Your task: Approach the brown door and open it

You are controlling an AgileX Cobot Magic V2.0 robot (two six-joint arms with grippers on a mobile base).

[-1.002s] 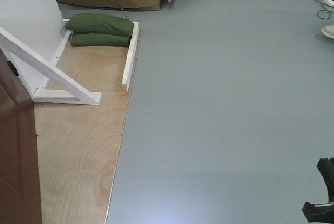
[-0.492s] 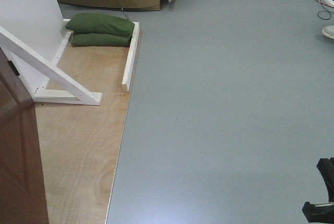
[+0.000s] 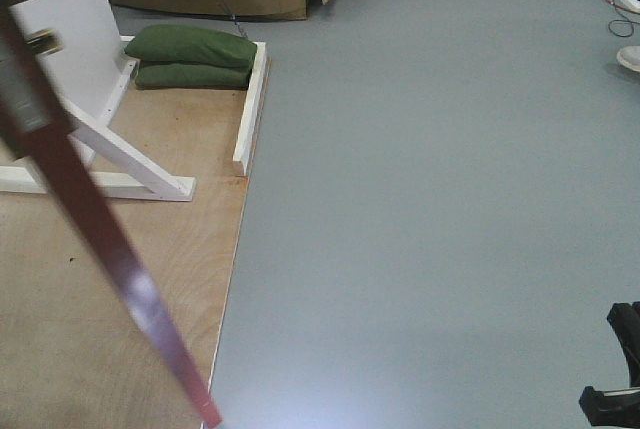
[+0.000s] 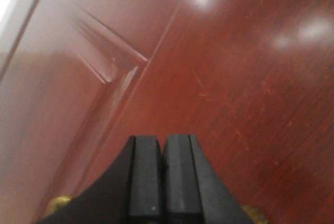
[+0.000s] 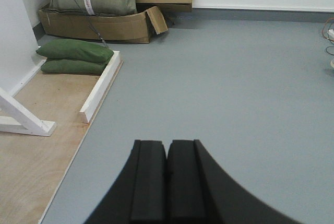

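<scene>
With jaws of left gripper [image 4: 164,177] and right gripper [image 5: 167,177] pressed together and empty, the ungripped door [image 3: 105,234] could swing into the frame [image 3: 130,161].

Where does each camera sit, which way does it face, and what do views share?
Front-facing: high on the robot, tilted down at grey floor, green sandbags and the brown door edge-on; a black robot part shows lower right.
Left wrist: close against the door's glossy panel; the shut left gripper shows below.
Right wrist: low, facing across the floor to the sandbags; the shut right gripper shows below.
Shared: front and right wrist both show sandbags; front and left wrist, the door.
</scene>
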